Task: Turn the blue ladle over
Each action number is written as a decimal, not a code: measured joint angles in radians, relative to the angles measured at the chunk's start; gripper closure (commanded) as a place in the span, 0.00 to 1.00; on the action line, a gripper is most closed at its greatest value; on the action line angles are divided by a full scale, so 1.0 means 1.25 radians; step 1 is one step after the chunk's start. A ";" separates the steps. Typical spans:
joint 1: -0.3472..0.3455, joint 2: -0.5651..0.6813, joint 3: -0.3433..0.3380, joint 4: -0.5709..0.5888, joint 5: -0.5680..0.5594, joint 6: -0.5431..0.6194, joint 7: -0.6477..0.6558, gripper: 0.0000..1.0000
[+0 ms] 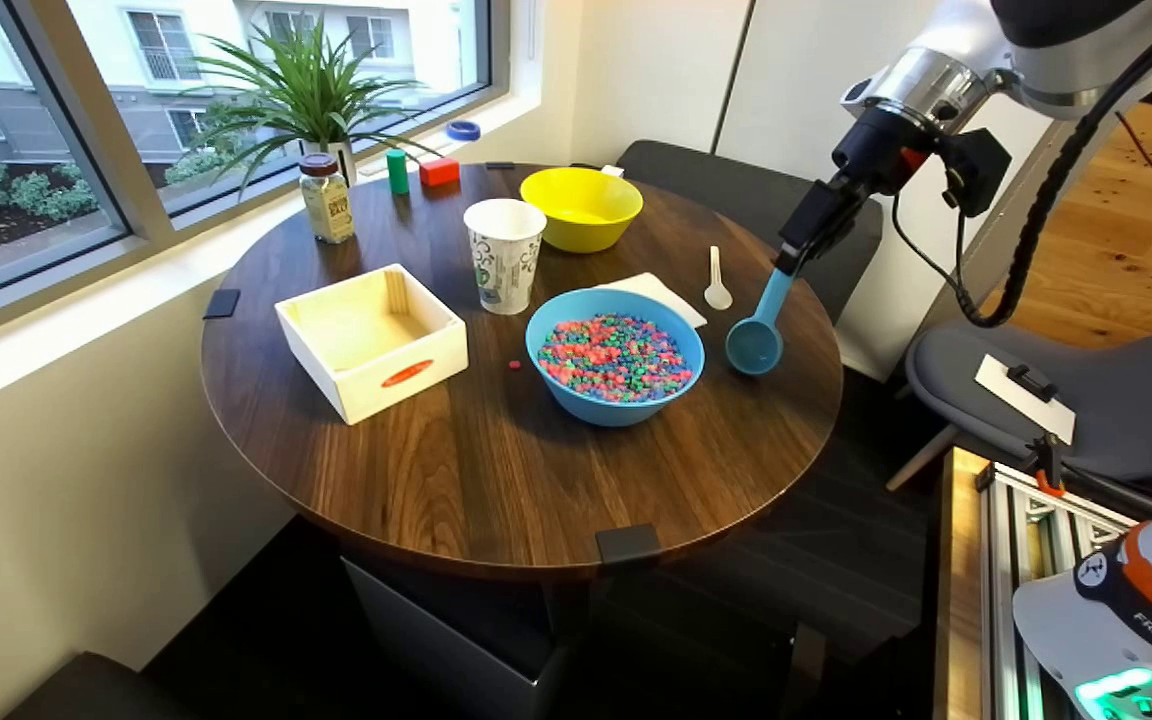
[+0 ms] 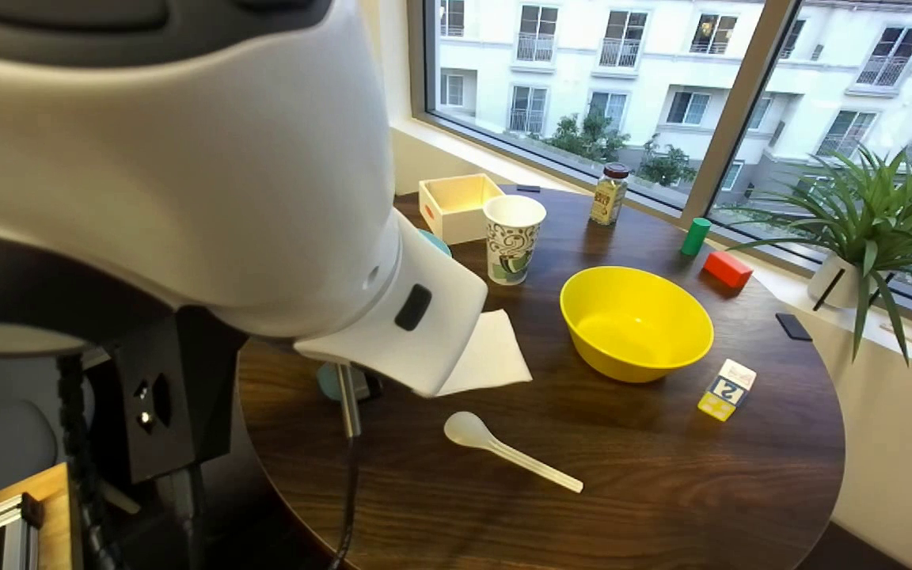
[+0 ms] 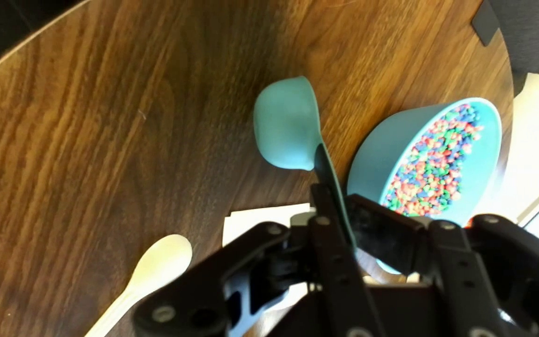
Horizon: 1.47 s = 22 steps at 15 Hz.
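Observation:
The blue ladle (image 1: 756, 347) hangs head-down at the right of the table in an exterior view, its handle sloping up to my gripper (image 1: 794, 257). Its cup's open side faces that camera. In the wrist view the ladle's rounded cup (image 3: 287, 124) shows from its side and back. My gripper (image 3: 336, 199) is shut on the handle there, with one finger on each side. I cannot tell whether the cup touches the table. In an exterior view the arm hides most of the gripper, and only a bit of the ladle (image 2: 331, 381) shows beneath it.
The blue bowl of colourful pieces (image 1: 586, 402) stands beside the ladle. A white spoon (image 1: 717, 294) and a napkin (image 1: 661, 290) lie close by. The yellow bowl (image 1: 581, 235), paper cup (image 1: 504, 280), wooden box (image 1: 401, 385) and jar (image 1: 329, 215) stand farther off.

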 measured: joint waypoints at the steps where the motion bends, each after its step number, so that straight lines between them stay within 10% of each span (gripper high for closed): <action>1: 0.000 0.000 -0.002 -0.003 0.004 0.001 -0.003 0.97; 17: -0.002 0.001 -0.003 -0.011 0.013 0.014 -0.011 0.97; 22: -0.003 0.001 -0.001 -0.011 0.009 0.015 -0.011 0.74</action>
